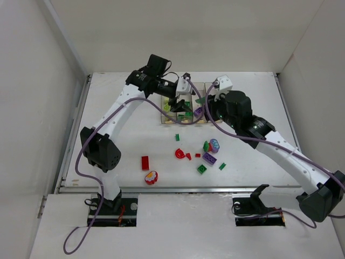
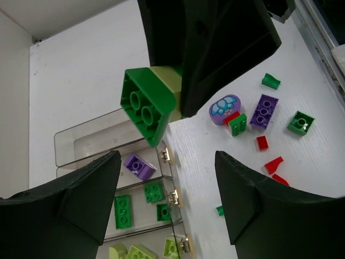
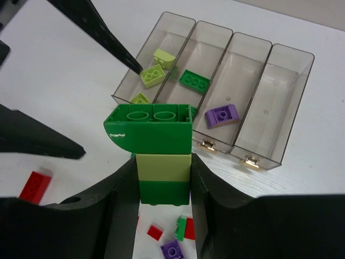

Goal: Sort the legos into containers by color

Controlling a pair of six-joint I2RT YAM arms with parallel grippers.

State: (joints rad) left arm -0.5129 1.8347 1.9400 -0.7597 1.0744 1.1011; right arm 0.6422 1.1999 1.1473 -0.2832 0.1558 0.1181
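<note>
At the far middle of the tabletop [image 1: 253, 172], the containers [image 3: 272, 102] are observed as a joined row of four clear bins. In the right wrist view, yellow-green legos [image 3: 152, 75] are recorded in the leftmost bin, a green brick [image 3: 194, 80] in the second and a purple piece [image 3: 222, 115] in the third.

The right gripper [image 3: 164, 183] is closed narrowly on a stack [image 3: 156, 135] of three joined legos: a green curved piece at one end, a yellow-green piece in the middle and a green piece at the other end. The stack is held sideways above the near ends of the bins, which lie at 12 to 1 o'clock of it in that view.

The left gripper [image 2: 167, 162] is held wide, with nothing between its fingers [image 2: 70, 205]. In the top view it is located over the bins, at 9 o'clock of the right gripper.

The loose legos [image 1: 201, 169] are scattered on the tabletop at 6 o'clock of the containers, well apart from them. A red brick [image 1: 145, 162] and a red-and-yellow round piece [image 1: 151, 177] are noted at 8 o'clock of that cluster.
</note>
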